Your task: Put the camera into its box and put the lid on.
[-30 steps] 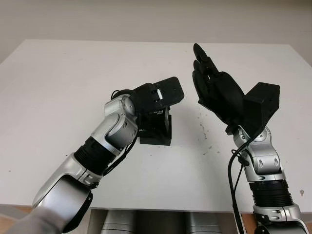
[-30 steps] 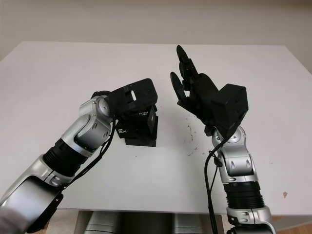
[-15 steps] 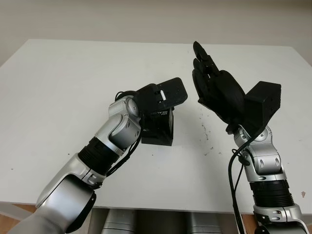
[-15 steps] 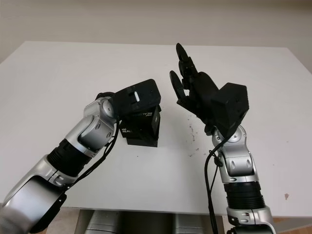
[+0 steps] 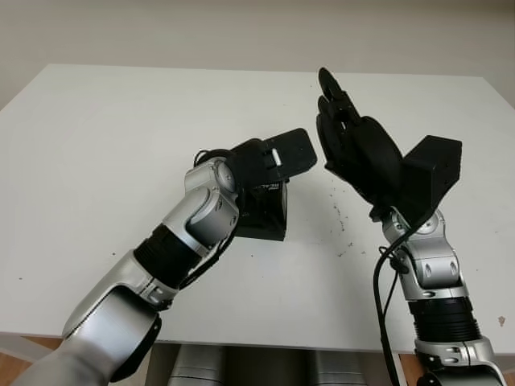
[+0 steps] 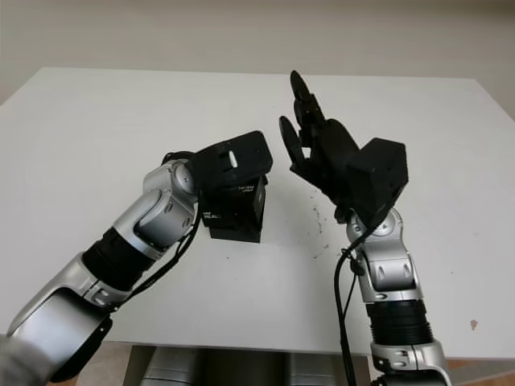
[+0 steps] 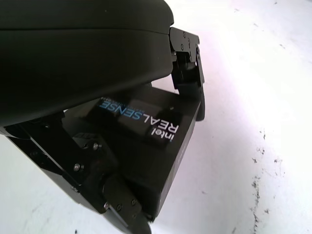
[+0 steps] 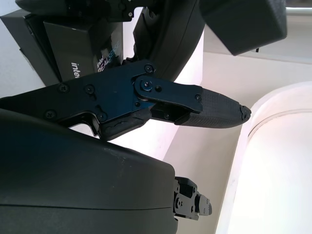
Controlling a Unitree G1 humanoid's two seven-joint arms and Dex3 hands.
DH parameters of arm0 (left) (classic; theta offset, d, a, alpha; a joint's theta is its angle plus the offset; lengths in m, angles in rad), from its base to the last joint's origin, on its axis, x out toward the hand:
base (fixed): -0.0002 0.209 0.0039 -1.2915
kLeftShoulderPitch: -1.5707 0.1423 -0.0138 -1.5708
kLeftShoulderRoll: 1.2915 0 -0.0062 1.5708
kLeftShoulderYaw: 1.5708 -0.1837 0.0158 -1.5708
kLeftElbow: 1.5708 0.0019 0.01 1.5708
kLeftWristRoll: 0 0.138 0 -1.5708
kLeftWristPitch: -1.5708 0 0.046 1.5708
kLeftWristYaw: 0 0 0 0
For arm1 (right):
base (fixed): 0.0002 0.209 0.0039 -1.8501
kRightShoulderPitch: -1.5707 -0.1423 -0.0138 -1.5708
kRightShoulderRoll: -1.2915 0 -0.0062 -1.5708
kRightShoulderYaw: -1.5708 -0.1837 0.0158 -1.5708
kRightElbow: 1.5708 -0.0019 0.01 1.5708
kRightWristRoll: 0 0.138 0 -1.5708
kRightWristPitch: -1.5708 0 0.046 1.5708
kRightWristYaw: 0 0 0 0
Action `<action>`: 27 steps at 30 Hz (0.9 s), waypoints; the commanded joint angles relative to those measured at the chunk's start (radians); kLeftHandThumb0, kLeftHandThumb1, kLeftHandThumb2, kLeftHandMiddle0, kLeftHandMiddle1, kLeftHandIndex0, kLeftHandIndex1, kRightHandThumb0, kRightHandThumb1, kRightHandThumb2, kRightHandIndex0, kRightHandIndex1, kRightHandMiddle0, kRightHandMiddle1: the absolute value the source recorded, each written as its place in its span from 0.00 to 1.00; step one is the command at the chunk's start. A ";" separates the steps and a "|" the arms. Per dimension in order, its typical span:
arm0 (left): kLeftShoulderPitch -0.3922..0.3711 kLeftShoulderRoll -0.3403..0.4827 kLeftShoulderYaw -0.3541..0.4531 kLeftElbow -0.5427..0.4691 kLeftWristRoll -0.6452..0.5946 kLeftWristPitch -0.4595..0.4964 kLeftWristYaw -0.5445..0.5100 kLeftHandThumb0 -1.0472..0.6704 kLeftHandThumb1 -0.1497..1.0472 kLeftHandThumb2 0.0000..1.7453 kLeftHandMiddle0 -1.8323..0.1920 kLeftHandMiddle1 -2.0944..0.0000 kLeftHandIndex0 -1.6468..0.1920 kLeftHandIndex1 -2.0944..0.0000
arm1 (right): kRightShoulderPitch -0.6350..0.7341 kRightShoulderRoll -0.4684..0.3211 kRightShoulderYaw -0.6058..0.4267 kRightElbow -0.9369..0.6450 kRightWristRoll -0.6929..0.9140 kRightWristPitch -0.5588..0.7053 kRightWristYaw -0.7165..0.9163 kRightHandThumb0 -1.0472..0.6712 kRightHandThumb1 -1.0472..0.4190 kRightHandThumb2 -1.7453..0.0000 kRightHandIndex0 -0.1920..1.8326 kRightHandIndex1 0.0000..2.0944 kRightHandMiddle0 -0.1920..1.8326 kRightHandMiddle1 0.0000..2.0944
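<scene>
In the eye views, the black box [image 5: 262, 211] is seen on the white table [image 5: 121, 137]. The left hand [image 5: 269, 157] is laid over the box, fingers curled around it. The right hand [image 5: 354, 149] is held up beside the box, open.

In the left wrist view, the box lid [image 7: 139, 122] is seen tilted under the hand.

In the right wrist view, the box [image 8: 73, 48] is seen past a finger [image 8: 161, 100].

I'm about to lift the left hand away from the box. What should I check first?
1. Box standing on the table: ok.
2. Box closed, camera inside: not closed, the lid is tilted under the left hand.
3. Left hand's hold on the box: cannot tell.
4. Right hand away from the box: ok, open and raised to its right.
5. Table around the box free for the retreat: ok.
</scene>
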 commanded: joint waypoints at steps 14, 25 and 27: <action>0.033 -0.005 -0.125 -0.118 -0.118 0.116 -0.114 0.33 1.00 0.16 1.00 0.47 1.00 0.61 | -0.002 -0.003 -0.006 -0.005 -0.003 -0.006 -0.002 0.14 0.00 0.65 0.01 0.03 0.03 0.03; 0.019 0.153 -0.283 -0.189 -0.041 -0.102 -0.186 0.31 1.00 0.18 1.00 0.99 1.00 0.99 | -0.004 -0.003 -0.009 -0.015 0.000 0.012 -0.008 0.15 0.00 0.64 0.01 0.03 0.03 0.03; 0.016 0.170 -0.307 -0.192 -0.010 -0.147 -0.199 0.30 1.00 0.19 1.00 1.00 1.00 1.00 | -0.002 -0.001 -0.010 -0.027 -0.002 0.029 -0.016 0.14 0.00 0.66 0.01 0.03 0.03 0.03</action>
